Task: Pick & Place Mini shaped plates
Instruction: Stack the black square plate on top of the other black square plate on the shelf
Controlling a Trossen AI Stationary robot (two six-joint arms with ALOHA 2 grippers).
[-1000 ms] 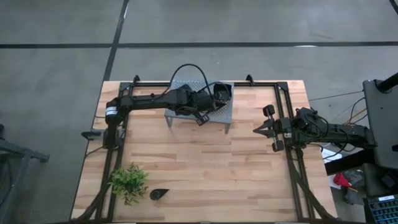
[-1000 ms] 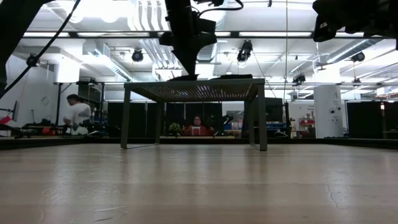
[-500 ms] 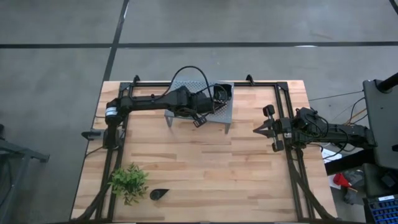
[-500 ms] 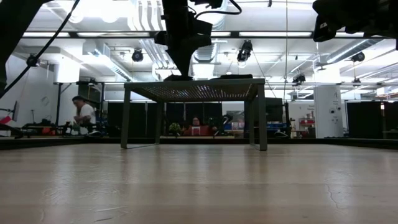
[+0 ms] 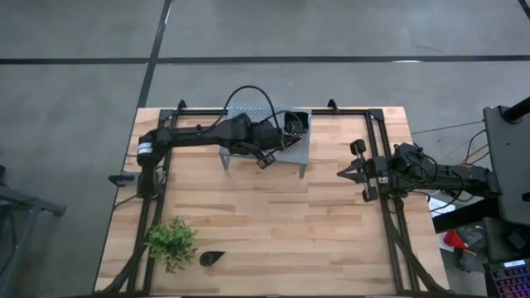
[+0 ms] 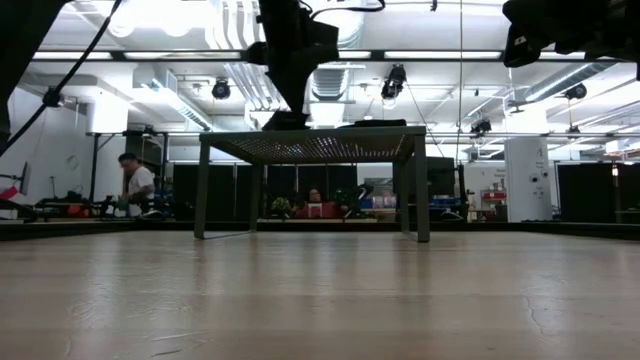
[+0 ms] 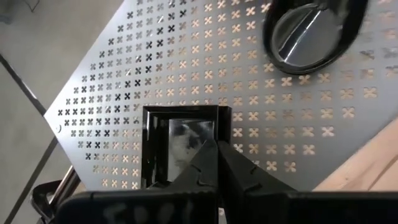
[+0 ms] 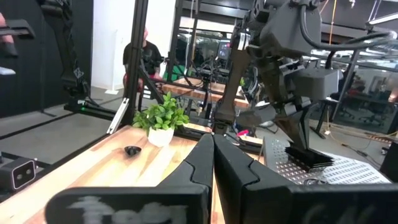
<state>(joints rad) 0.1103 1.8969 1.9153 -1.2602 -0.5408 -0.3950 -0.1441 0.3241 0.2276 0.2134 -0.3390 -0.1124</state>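
Note:
A grey perforated rack [image 5: 301, 151] stands at the table's far middle. On it lie a square black plate [image 7: 177, 140] and a rounded black plate [image 7: 311, 34], the latter near the rack's far right corner [image 5: 296, 122]. My left gripper [image 7: 217, 152] is shut and slants down over the square plate's one side rim. A teardrop-shaped plate [image 5: 212, 258] lies on the table near the front edge. At the table's right edge, held level and clear of everything, my right gripper [image 5: 341, 173] is shut. My left gripper has its shut fingertips [image 7: 208, 155] at the square plate's side rim [image 7: 224, 127], slanting down from above. The fingers themselves hide the spot, so I cannot tell whether they touch the rim. The plate sits tilted on the rack top [image 8: 308, 155].
A small green plant in a white pot [image 5: 172, 242] stands at the near left, beside the teardrop plate. Black frame rails [image 5: 149, 207] run along the left, right and far sides. Bare wood fills the table's middle. People are in the room beyond.

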